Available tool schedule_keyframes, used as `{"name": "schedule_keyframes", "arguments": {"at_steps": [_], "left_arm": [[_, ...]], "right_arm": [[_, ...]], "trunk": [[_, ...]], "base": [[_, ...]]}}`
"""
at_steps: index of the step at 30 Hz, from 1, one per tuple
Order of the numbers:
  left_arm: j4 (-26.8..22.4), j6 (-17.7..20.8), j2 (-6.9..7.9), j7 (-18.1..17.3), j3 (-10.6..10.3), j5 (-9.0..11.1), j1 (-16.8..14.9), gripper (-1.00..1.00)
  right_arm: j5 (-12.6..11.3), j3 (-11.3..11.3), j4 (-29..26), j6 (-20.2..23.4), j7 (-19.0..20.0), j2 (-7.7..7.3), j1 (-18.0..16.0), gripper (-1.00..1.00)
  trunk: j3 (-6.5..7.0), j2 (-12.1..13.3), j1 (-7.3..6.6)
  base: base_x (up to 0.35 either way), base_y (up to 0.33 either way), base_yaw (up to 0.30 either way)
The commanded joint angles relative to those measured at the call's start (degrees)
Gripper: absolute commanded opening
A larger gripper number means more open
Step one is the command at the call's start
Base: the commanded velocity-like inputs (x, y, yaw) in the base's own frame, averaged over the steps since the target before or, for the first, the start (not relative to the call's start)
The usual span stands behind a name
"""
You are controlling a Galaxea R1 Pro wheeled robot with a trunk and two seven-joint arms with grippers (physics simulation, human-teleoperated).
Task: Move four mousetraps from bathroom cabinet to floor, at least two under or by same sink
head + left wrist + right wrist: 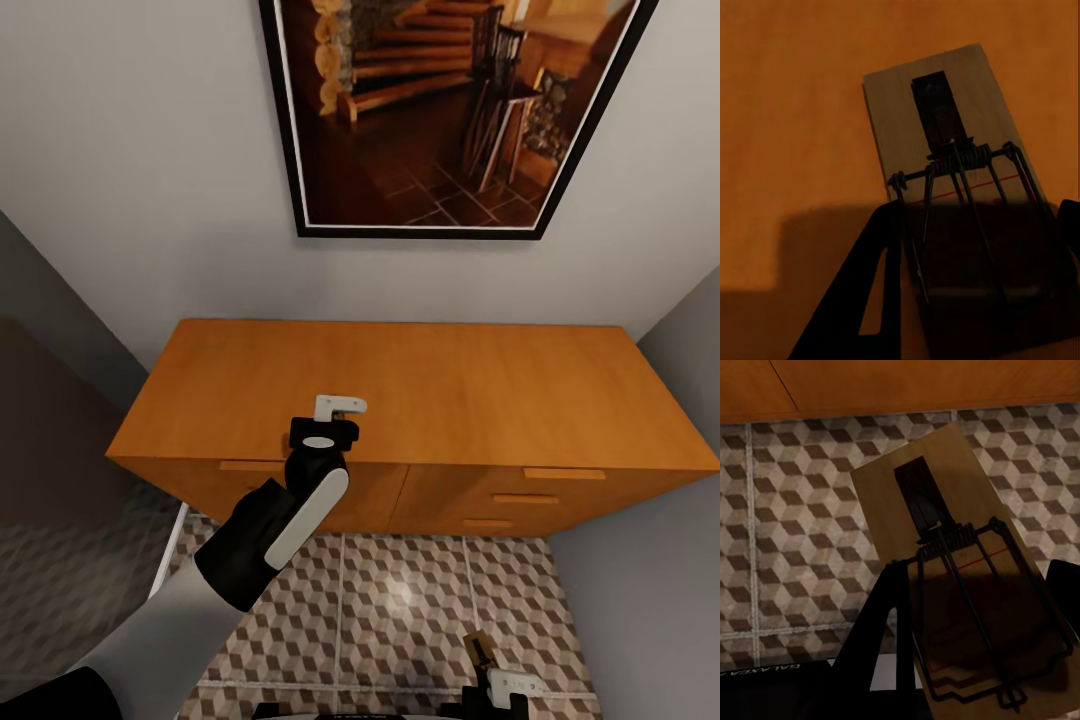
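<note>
Head view: left gripper [335,420] over the cabinet [480,385] top, clamped on a mousetrap [945,150]. Right gripper [495,680] low above the bathroom floor [420,590], clamping a second mousetrap [952,577]. Carrying step, likely; next: lower both onto tiles near the sink.

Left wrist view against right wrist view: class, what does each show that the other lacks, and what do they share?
Left wrist view alone: the orange-brown cabinet as the whole backdrop. Right wrist view alone: the cube-patterned bathroom floor beneath, with the cabinet's base along one edge. Shared: each shows a tan mousetrap, left and right, with dark wire spring bars, held between the dark fingers of that arm's tool.
</note>
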Motion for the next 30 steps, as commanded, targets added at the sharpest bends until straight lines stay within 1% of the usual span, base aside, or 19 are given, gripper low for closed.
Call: {"name": "schedule_keyframes", "arguments": {"at_steps": [1,18,23,26,30], "left_arm": [[-1.4,-0.1,0.02,0.4,-0.1,1.6,0.0,-1.00],[-11.6,0.2,0.02,0.4,-0.1,1.5,0.0,-1.00],[-12.2,0.2,0.25,0.4,-0.1,1.5,0.0,-1.00],[-12.0,0.2,0.82,0.4,-0.1,1.5,0.0,-1.00],[-11.9,0.2,1.17,0.4,-0.1,1.5,0.0,-1.00]], "right_arm": [[-0.6,0.4,0.0,-0.2,0.0,0.02,0.0,-1.00],[-0.6,0.4,0.0,-0.2,0.0,0.01,0.0,-1.00],[-0.6,0.4,0.0,-0.2,0.0,-0.02,0.0,-1.00],[-0.6,0.4,0.0,-0.2,0.0,-0.02,0.0,-1.00],[-0.6,0.4,0.0,-0.2,0.0,0.00,0.0,-1.00]], "trunk": [[-0.09,-0.1,0.04],[-0.09,-0.1,0.04],[-0.09,-0.1,0.04],[-0.09,-0.1,0.04],[-0.09,-0.1,0.04]], "base": [[0.000,0.000,0.000],[0.000,0.000,0.000],[-0.086,0.000,0.000],[-0.269,0.000,0.000],[-0.321,0.000,0.000]]}}
